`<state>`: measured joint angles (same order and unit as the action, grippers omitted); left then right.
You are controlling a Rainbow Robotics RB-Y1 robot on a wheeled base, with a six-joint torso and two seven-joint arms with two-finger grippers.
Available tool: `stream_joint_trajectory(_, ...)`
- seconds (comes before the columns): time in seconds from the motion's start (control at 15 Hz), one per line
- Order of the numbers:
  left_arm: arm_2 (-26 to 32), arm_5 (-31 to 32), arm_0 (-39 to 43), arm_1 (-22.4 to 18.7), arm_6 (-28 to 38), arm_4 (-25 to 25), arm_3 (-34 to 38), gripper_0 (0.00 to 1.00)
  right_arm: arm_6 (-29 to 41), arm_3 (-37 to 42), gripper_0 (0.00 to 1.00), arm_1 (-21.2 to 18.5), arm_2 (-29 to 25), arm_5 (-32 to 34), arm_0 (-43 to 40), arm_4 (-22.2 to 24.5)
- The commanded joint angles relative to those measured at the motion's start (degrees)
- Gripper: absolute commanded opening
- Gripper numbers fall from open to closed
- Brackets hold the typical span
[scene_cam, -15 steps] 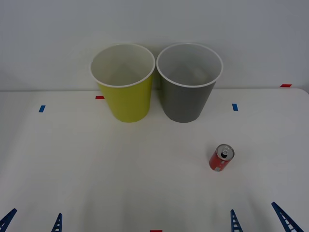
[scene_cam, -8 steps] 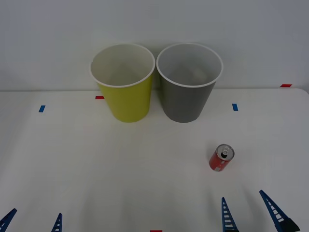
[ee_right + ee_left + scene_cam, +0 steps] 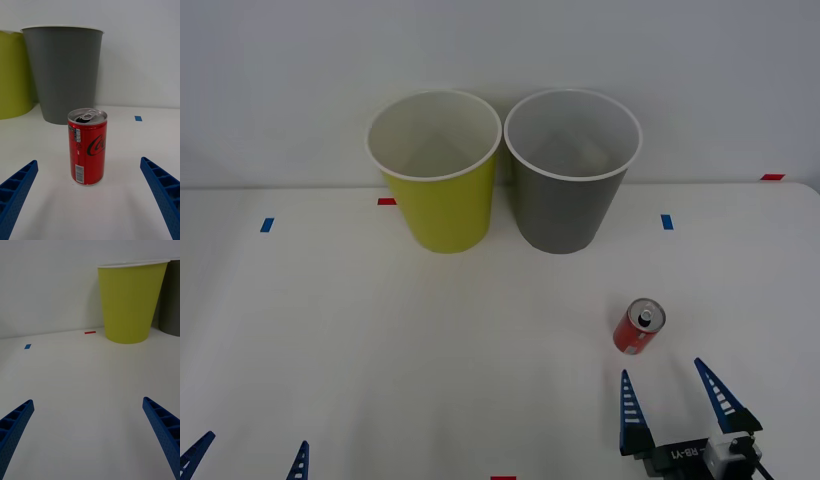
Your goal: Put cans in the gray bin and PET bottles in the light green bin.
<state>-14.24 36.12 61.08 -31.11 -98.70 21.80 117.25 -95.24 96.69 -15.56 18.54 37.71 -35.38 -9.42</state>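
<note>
Upright on the white desk (image 3: pixel 380 350), the red can (image 3: pixel 639 326) stood well in front of the gray bin (image 3: pixel 570 175), which sat just beside the light green bin (image 3: pixel 438 175) at the back. The right gripper (image 3: pixel 675 400) hovered just short of the can, fingers spread wide. The left gripper (image 3: pixel 248 455) waited spread at the near edge.

The right claw (image 3: pixel 670 408) reaches forward low over the tabletop (image 3: pixel 380 340) at the near right, its two blue ribbed fingers (image 3: pixel 627 410) spread wide apart and pointing away from the robot, with the black wrist block just behind them. The left claw (image 3: pixel 248 458) sits at the near left edge, where the tips of its blue fingers (image 3: pixel 299 460) stand well apart, holding nothing.
</note>
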Motion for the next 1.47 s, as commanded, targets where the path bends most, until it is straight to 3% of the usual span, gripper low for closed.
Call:
stream_joint_trajectory(0.07, 0.0, 0.0, 0.0, 0.0, 0.0, 0.0, 0.0, 1.00, 0.0, -0.3, 0.95, 1.6, -0.8, -3.0, 2.6, 0.4)
stream_joint_trajectory(1.07, 0.0, 0.0, 0.0, 0.0, 0.0, 0.0, 0.0, 1.00, -1.8, -0.3, 0.95, 7.6, -4.4, -16.4, 10.9, 1.9)
stream_joint_trajectory(1.47, 0.0, 0.0, 0.0, 0.0, 0.0, 0.0, 0.0, 1.00, -1.8, -0.3, 0.94, 9.2, -5.3, -18.1, 11.9, 1.9)
